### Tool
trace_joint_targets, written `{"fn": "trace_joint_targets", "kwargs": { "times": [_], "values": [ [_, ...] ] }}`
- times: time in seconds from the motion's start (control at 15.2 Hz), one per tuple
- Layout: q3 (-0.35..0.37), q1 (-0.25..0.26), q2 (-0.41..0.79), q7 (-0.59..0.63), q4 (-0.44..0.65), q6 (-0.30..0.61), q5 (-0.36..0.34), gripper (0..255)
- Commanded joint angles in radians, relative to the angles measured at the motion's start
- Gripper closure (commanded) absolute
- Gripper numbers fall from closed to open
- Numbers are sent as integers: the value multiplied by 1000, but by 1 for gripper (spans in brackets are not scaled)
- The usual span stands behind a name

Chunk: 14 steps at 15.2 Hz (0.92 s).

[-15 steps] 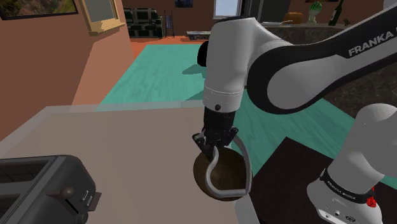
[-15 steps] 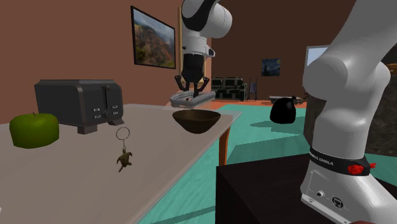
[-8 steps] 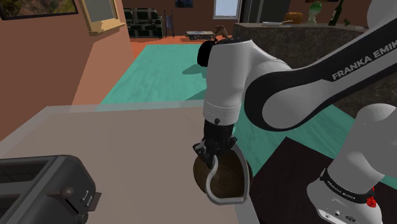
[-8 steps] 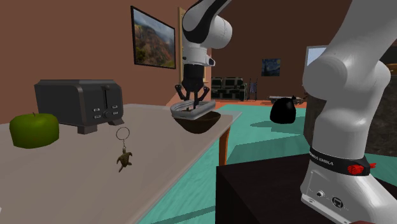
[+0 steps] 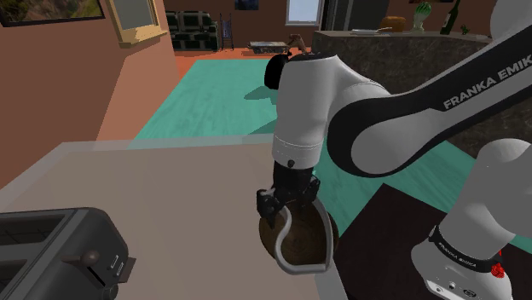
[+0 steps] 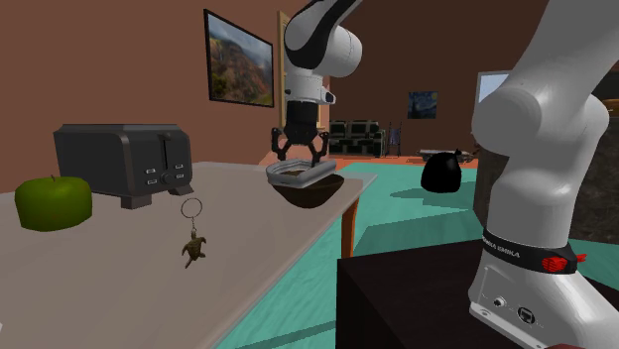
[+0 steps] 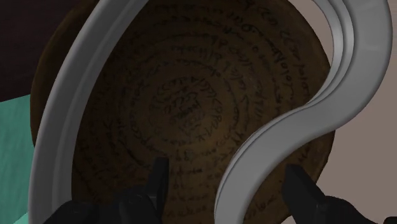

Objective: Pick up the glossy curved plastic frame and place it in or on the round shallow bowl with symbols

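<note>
The glossy grey curved frame [image 5: 303,267] lies across the rim of the dark brown bowl [image 5: 300,241], which stands near the table's edge beside the stand. Rings of faint symbols cover the bowl's inside [image 7: 184,108]. One bend of the frame [image 7: 273,130] passes between my fingers, and neither finger touches it. My gripper [image 5: 287,204] hangs just above the bowl, open. From the second exterior view the frame [image 6: 298,175] rests on top of the bowl [image 6: 309,193], and the gripper [image 6: 299,162] stands spread right over it.
A dark toaster [image 5: 51,251] [image 6: 124,164] stands on the pale table [image 5: 162,183]. A green apple [image 6: 52,201] and a small keychain figure [image 6: 192,243] lie nearer the second exterior view's camera. The dark stand [image 5: 388,234] is beside the bowl.
The gripper came down with the frame onto the bowl. Its fingers have since spread and let the frame go, leaving it on the rim.
</note>
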Motion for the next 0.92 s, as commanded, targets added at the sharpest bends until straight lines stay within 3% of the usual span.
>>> {"fn": "trace_joint_targets", "kwargs": {
  "times": [0.0,0.2,0.46,0.86],
  "values": [
    [0,0,0,0,0,0,0,0],
    [0,0,0,0,0,0,0,0],
    [-37,4,-81,-17,67,-145,13,0],
    [-37,5,-81,-17,67,-145,12,0]
  ]
}}
